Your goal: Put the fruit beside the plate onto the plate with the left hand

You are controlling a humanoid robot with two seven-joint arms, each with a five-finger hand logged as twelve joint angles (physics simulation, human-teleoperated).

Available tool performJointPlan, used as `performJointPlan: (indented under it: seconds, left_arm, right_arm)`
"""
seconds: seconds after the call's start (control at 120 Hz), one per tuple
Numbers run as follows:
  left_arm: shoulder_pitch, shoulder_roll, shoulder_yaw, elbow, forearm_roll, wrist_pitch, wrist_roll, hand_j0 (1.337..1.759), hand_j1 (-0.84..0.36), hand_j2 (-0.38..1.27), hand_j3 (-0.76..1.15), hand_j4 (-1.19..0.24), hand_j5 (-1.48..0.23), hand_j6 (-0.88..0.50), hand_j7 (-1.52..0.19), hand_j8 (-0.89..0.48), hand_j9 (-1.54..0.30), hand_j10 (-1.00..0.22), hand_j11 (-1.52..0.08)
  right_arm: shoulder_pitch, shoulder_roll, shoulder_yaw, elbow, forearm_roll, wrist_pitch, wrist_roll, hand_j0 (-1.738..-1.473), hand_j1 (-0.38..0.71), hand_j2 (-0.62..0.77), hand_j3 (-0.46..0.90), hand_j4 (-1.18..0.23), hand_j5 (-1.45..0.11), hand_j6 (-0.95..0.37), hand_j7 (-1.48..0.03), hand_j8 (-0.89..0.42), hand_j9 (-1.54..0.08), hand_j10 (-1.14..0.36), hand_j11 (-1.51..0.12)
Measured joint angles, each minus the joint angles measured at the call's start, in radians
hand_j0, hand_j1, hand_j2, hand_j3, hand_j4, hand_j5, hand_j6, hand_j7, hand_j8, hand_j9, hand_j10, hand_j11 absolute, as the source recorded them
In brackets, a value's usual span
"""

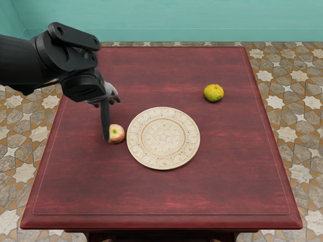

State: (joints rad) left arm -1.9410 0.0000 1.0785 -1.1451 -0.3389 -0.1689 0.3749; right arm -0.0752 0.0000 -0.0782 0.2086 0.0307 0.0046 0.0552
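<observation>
the left hand (99, 95) hangs over the left part of the desk (237, 166), its black arm coming in from the left edge of the head view. we see its dark fingers (105, 121) stretched straight down in a narrow line, with the tips reaching the desk surface. they are extended, not curled, and they are not closed round anything, so we read the hand as open and empty.

the apple (116, 133) lies on the desk just to the right of those fingertips, touching them or very nearly so. we cannot tell which. it sits below and slightly right of the palm, on the side of the fingers that faces the plate (163, 137). no finger shows on the apple's far side.

the apple looks round, so we find no clear long axis. its skin is red toward the right and front and paler yellow-green toward the top and left. we cannot make out a stem, so we cannot say which way it points.

the apple rests just beside the plate's left rim, still off the plate. the plate is round, cream and patterned, and lies flat near the middle of the desk.

a yellow-green citrus fruit (214, 93) sits well apart, toward the far right of the desk.
</observation>
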Motion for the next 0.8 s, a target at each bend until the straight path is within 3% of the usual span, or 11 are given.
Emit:
performJointPlan:
  seconds: [0.117,0.225,0.375,0.5,0.8]
  left_arm:
    - [-0.02,0.0,-0.001,-0.03,0.006,0.079,0.001,1.658,0.35,0.0,0.0,0.0,0.0,0.0,0.0,0.0,0.0,0.0,0.0]
    - [-0.085,0.0,-0.03,-0.125,0.01,0.129,0.0,1.658,0.35,0.0,0.0,0.0,0.0,0.0,0.0,0.0,0.0,0.0,0.0]
    - [-0.073,0.0,-0.07,-0.237,0.013,0.318,-0.001,1.658,0.35,0.0,0.0,0.0,0.0,0.0,0.0,0.0,0.0,0.0,0.0]
    - [-0.031,0.0,-0.08,-0.261,0.014,0.387,-0.002,1.658,0.35,0.0,0.0,0.0,0.0,0.0,0.0,0.0,0.0,0.0,0.0]
    - [-0.024,0.0,-0.086,-0.283,0.017,0.45,-0.003,1.658,0.35,0.0,0.0,0.0,0.0,0.0,0.0,0.0,0.0,0.0,0.0]
  right_arm:
    - [0.0,0.0,0.0,0.0,0.0,0.0,0.0,-1.658,-0.32,0.0,0.0,-0.02,-0.03,-0.02,-0.03,-0.02,-0.03,-0.02,-0.03]
    - [0.0,0.0,0.0,0.0,0.0,0.0,0.0,-1.658,-0.32,0.0,0.0,-0.02,-0.03,-0.02,-0.03,-0.02,-0.03,-0.02,-0.03]
    - [0.0,0.0,0.0,0.0,0.0,0.0,0.0,-1.658,-0.32,0.0,0.0,-0.02,-0.03,-0.02,-0.03,-0.02,-0.03,-0.02,-0.03]
    - [0.0,0.0,0.0,0.0,0.0,0.0,0.0,-1.658,-0.32,0.0,0.0,-0.02,-0.03,-0.02,-0.03,-0.02,-0.03,-0.02,-0.03]
    - [0.0,0.0,0.0,0.0,0.0,0.0,0.0,-1.658,-0.32,0.0,0.0,-0.02,-0.03,-0.02,-0.03,-0.02,-0.03,-0.02,-0.03]
